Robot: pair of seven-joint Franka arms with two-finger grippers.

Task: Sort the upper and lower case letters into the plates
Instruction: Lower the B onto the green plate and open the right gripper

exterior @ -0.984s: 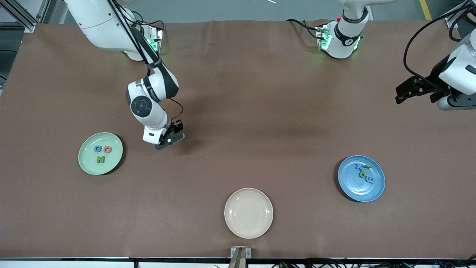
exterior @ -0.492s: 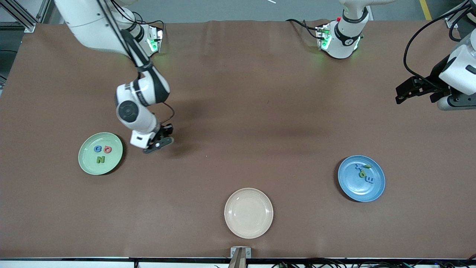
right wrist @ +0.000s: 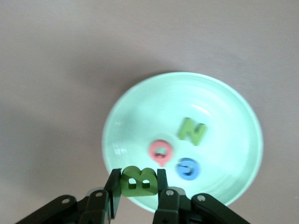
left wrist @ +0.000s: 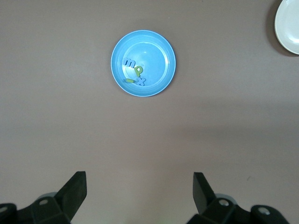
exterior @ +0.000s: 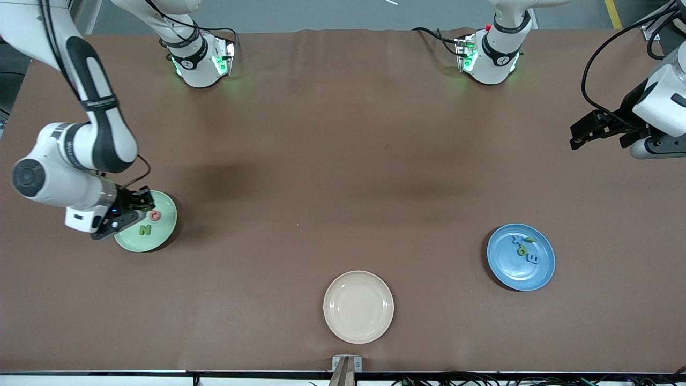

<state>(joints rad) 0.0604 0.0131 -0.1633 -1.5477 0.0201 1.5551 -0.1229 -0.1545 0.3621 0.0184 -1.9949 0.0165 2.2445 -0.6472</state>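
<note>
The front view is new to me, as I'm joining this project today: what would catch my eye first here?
The right gripper, shut on a green letter B, hangs over the edge of the mint green plate at the right arm's end, which already holds a green N, a pink Q and a blue G. The blue plate at the left arm's end holds small letters too; the cream plate is nearest the camera. The left gripper waits open.

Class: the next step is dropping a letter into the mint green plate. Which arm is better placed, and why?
Right: the right gripper holds the green B over the mint green plate. The left gripper waits open elsewhere.
</note>
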